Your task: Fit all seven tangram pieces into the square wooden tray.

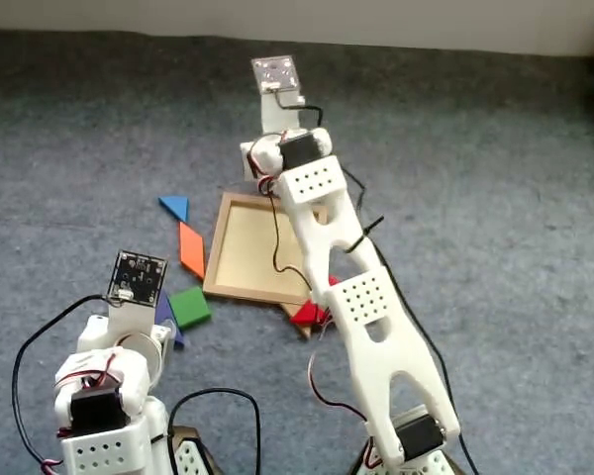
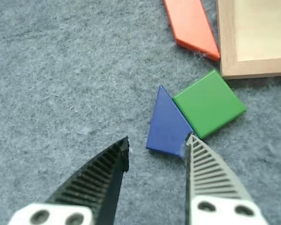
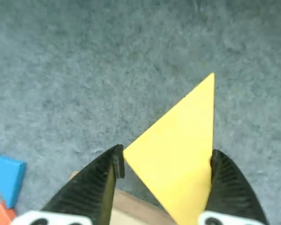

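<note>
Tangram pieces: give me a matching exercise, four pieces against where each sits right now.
Pieces:
1. yellow triangle
2. green square
3. orange parallelogram
4. red piece

Places:
A. lying just outside the tray, along its edge
B. between the fingers of the right gripper
C. partly hidden under an arm, by a corner of the tray
D. edge to edge with the dark blue triangle

Pairs: 1-B, 2-D, 3-A, 4-C
</note>
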`<state>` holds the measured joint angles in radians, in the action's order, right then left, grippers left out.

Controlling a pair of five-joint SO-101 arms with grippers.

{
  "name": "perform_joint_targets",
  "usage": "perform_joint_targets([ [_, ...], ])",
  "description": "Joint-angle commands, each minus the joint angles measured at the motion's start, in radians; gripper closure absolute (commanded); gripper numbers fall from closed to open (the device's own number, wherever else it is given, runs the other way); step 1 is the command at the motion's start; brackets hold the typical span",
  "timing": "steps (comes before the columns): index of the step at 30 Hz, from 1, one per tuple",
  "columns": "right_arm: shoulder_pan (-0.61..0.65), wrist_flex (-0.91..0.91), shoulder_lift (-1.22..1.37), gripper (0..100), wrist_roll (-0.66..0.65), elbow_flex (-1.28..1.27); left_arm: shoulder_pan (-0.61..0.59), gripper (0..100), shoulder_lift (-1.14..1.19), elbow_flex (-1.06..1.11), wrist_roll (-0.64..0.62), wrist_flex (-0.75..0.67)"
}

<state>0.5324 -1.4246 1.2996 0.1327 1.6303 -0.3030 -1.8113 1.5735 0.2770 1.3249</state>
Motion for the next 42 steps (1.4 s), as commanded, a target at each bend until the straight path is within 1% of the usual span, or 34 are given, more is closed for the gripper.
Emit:
perform_joint_targets([
  [1, 0.008, -0.061, -0.058, 79.3, -0.014, 0.142, -0.013, 80, -0.001, -0.005, 0.006, 0.002],
  [12, 0.044, -0.334, -0.143, 79.3, -0.014, 0.136, -0.012, 79, -0.001, -0.005, 0.006, 0.002],
  [30, 0.048, -0.343, -0.143, 79.3, -0.014, 0.134, -0.013, 79, -0.001, -0.005, 0.006, 0.002],
  [35, 0.048, -0.344, -0.143, 79.3, -0.095, 0.133, -0.013, 79, -0.001, -0.005, 0.006, 0.000],
  [39, 0.050, -0.344, -0.147, 79.3, -0.104, 0.114, -0.013, 79, -0.001, -0.005, 0.006, 0.000],
  [42, 0.061, -0.344, -0.191, 79.3, -0.106, 0.024, -0.013, 79, -0.001, -0.005, 0.006, 0.000],
])
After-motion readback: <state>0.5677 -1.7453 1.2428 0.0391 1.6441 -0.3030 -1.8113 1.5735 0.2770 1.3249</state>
